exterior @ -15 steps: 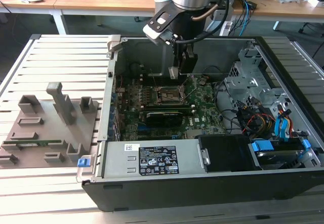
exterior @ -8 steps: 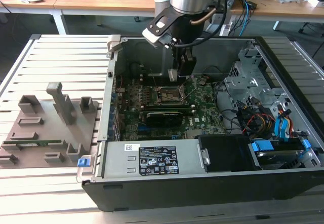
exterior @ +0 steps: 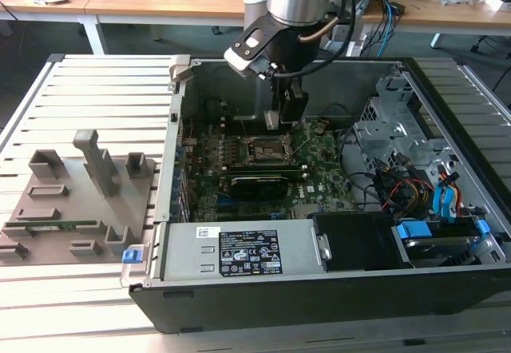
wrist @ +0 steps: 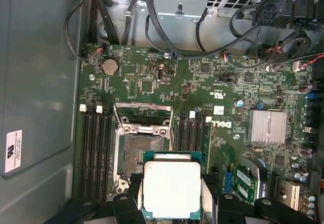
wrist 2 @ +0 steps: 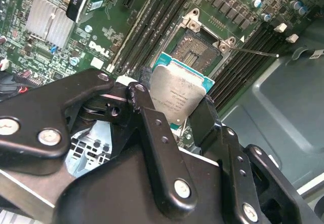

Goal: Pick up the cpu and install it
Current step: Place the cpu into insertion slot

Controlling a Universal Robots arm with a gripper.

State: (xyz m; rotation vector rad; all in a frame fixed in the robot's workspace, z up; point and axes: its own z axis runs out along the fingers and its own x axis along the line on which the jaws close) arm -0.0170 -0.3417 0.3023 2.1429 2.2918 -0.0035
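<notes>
The cpu [wrist 2: 178, 93] is a flat square chip with a silvery top and a teal-green edge, and my gripper [wrist 2: 174, 110] is shut on it, one black finger [wrist 2: 144, 107] on each side. In the first wrist view the cpu [wrist: 171, 188] hangs between the fingers [wrist: 133, 193], partly over the open dark socket [wrist: 140, 150] on the motherboard. In the exterior view my gripper [exterior: 281, 118] reaches down into the open computer case [exterior: 335, 289], just above the metal-framed socket [exterior: 263, 150]. The chip is above the socket, not seated in it.
Memory slots [wrist: 96, 148] flank the socket. A silver heatsink [wrist: 267, 126] and loose cables [wrist: 152, 26] lie nearby on the board. The drive cage [exterior: 391, 121] and coloured wires [exterior: 407, 189] fill the case's right in the exterior view. A grey plastic tray [exterior: 72, 201] stands to the case's left.
</notes>
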